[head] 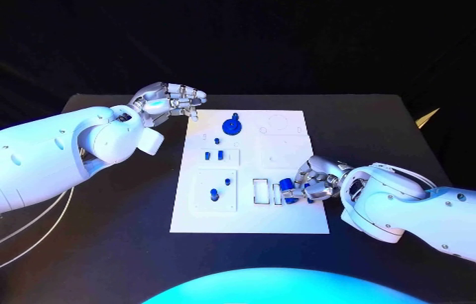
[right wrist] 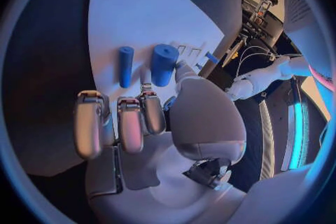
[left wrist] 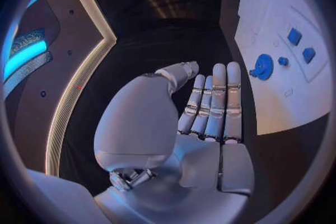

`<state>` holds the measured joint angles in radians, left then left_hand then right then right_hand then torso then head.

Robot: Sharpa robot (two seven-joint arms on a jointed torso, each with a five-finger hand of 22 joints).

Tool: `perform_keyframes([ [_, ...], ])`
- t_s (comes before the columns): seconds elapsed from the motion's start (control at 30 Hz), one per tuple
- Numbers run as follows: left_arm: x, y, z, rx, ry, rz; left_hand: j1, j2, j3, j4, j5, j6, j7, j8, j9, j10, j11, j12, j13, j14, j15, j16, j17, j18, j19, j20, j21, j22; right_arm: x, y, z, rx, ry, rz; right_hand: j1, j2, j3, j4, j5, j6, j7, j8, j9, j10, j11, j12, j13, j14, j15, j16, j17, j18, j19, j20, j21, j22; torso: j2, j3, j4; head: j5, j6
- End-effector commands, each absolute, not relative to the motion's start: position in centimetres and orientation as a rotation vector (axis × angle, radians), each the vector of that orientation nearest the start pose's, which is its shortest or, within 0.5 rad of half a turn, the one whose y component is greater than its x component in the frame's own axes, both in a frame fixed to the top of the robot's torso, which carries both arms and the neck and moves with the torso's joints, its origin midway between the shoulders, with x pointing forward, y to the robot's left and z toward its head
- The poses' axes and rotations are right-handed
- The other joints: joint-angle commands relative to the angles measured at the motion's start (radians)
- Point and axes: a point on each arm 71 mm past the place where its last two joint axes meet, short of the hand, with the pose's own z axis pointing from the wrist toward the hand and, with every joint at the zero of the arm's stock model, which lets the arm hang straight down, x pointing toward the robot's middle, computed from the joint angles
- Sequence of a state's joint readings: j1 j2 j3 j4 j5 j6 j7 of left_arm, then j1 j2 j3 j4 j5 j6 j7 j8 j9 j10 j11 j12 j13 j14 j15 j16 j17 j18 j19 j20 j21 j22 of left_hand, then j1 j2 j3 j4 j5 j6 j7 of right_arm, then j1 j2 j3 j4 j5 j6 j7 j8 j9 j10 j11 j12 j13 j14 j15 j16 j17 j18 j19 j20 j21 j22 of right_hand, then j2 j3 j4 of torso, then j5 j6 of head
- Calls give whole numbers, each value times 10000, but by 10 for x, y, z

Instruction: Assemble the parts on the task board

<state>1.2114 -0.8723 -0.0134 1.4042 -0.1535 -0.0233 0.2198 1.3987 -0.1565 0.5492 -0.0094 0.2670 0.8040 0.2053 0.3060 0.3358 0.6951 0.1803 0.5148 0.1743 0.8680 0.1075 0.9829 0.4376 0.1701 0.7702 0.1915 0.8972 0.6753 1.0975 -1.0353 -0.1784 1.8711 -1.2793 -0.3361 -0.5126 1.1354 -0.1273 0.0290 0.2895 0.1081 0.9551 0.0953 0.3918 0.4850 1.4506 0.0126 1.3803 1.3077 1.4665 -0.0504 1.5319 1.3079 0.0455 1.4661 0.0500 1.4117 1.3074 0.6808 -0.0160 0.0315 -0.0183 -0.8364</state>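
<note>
The white task board (head: 248, 214) lies mid-table. My right hand (head: 309, 180) rests over its near right part, fingers curled. There a thick blue cylinder (right wrist: 164, 64) sits between the thumb and a fingertip, which appear to pinch it. A thin blue cylinder (right wrist: 125, 66) lies free beside it. Blue shows under the same hand (head: 287, 188) from above. My left hand (head: 168, 101) hovers off the board's far left corner, fingers (left wrist: 213, 101) stretched out and holding nothing. A blue gear (head: 232, 125) stands near the far edge.
Two blue blocks (head: 213, 156) sit in a recess left of centre, with a small peg (head: 217, 139) beyond them. Two more blue pegs (head: 214, 194) stand in the near-left plate. Black table (head: 119, 208) surrounds the board on both sides.
</note>
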Motion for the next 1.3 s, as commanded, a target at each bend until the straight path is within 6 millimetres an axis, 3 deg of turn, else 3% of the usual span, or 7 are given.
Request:
perform_keyframes([
  [0.03, 506, 241, -178, -9782, 16819, -15605, -89, -36, 4, 24, 29, -102, 318, 34, 14, -73, 26, 33, -9, -66, -2, 56, -8, 135, -10, 57, -32, -5, 372, -216, -262, 2166, 21009, 4495, -23, 19, -77, -8, 21, -8, -73, 50, -20, 67, -28, 1, 865, 857, -98, 35, 1689, -133, 733, -83, 74, 1885, 3, -4, -1, -14, -14],
  [0.53, 506, 242, -178, -9792, 16784, -15579, -100, -33, 7, 36, 32, -114, 311, 53, 15, -84, 21, 60, -13, -74, -6, 69, -11, 142, -3, 58, -60, -27, 372, -216, -262, 2546, 20925, 4533, 782, 221, -20, -113, 46, 33, -105, 140, -33, 140, -63, 31, 974, 872, -124, 63, 1767, -157, 758, -100, 193, 1961, -6, -5, -4, -25, -6],
  [0.8, 506, 243, -178, -9800, 16777, -15563, -77, -39, 17, 18, 36, -121, 308, 64, 15, -93, 17, 74, -16, -82, -12, 74, -15, 146, 4, 53, -69, -35, 369, -218, -258, 3402, 20638, 4761, 1648, 279, 508, -380, 73, 123, -132, 95, -146, 269, -95, 153, 1148, 885, -154, 88, 1833, -183, 785, -125, 314, 2034, -12, -9, -13, -51, 19],
  [1.3, 506, 242, -178, -9801, 16776, -15560, -61, -41, 24, 6, 38, -123, 307, 73, 16, -97, 16, 84, -18, -85, -16, 78, -17, 147, 10, 51, -72, -38, 370, -218, -235, 5339, 20433, 5816, 1652, 237, 700, -299, 60, 167, -119, 40, -221, 225, -87, 38, 1086, 872, -151, 65, 1780, -161, 761, -135, 210, 1993, -8, -14, -1, -98, 74],
])
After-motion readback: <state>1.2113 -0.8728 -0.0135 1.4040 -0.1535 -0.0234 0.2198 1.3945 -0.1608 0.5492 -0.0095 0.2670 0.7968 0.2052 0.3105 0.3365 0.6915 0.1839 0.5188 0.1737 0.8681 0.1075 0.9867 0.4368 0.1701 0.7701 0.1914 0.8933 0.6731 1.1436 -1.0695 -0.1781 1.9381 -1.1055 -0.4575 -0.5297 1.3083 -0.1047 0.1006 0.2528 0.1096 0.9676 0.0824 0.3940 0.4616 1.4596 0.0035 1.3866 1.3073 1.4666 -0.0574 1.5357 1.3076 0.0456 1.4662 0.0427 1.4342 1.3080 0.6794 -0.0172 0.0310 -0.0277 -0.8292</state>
